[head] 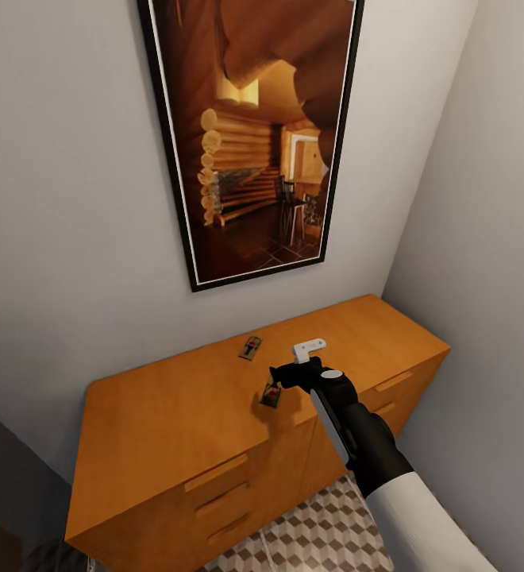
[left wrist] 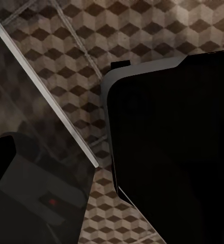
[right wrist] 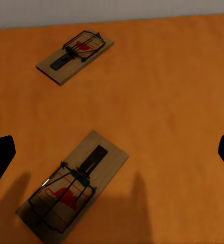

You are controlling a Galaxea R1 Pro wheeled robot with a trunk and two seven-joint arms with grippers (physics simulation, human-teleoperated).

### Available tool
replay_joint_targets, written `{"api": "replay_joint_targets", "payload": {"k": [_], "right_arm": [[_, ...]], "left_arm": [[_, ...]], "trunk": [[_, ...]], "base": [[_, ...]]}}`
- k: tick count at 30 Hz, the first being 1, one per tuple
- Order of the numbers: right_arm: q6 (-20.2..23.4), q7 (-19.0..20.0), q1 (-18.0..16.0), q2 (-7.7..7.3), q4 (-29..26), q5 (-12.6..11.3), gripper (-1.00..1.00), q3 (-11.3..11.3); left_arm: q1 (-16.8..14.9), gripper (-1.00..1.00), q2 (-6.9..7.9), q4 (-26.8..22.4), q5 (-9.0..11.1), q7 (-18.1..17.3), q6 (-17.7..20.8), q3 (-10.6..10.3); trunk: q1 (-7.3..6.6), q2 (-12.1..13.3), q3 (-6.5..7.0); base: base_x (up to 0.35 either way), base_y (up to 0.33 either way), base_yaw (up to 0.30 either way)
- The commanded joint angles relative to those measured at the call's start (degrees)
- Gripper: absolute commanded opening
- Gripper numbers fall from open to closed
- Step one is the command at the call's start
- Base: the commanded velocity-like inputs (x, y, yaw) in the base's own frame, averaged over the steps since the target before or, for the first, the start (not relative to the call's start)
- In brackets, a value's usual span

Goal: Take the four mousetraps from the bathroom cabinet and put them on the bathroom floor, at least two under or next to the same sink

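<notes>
While the right end effector (head: 280,380) hovers with fingers spread wide above the near mousetrap (right wrist: 74,187), a second mousetrap (right wrist: 75,52) lies well apart at 11 o'clock on the cabinet (head: 175,413) top. A clean pickup likely requires descending squarely so both fingers straddle the board's narrow sides, clear of the wire. The left end effector's state cannot be told.

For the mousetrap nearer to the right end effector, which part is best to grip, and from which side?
Probably the board's two long edges, coming from above. The nearer mousetrap lies flat on the cabinet, so only its thin sides offer hold, and wire parts cover its top. The open right end effector hangs above it.
</notes>
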Motion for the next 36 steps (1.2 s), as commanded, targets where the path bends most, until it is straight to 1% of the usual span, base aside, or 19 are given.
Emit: {"api": "replay_joint_targets", "payload": {"k": [1,5,8,12,23,36], "right_arm": [[0.3,0.1,0.0,0.03,0.0,0.0,1.00,0.0],[0.3,0.1,0.0,0.27,0.0,0.6,1.00,0.6],[0.3,-0.1,0.0,0.50,0.0,2.0,1.00,1.7],[0.3,-0.2,0.0,0.51,0.1,2.6,1.00,2.0],[0.3,-0.2,0.0,0.00,0.1,2.7,1.00,2.0],[0.3,-0.2,0.0,0.28,0.1,2.7,1.00,2.0]], "left_arm": [[-0.1,1.00,-0.03,0.2,0.4,0.1,-0.4,-0.5],[-0.1,1.00,-0.03,0.2,0.4,0.1,-0.4,-0.5],[-0.1,1.00,-0.03,0.3,0.4,0.1,-0.4,-0.5],[-0.1,1.00,-0.03,0.2,0.4,0.1,-0.4,-0.5],[-0.1,1.00,-0.03,0.2,0.4,0.1,-0.4,-0.5],[-0.1,1.00,-0.03,0.3,0.4,0.1,-0.4,-0.5]], "trunk": [[0.03,-0.1,-0.12],[0.03,-0.1,-0.12],[0.03,-0.1,-0.12],[0.03,-0.1,-0.12],[0.03,-0.1,-0.21],[0.03,-0.1,-0.92]], "base": [[0.000,0.000,0.000],[0.000,0.000,0.000],[0.000,0.000,0.000],[0.000,0.000,0.000],[0.000,0.000,0.000],[0.000,0.000,0.000]]}}
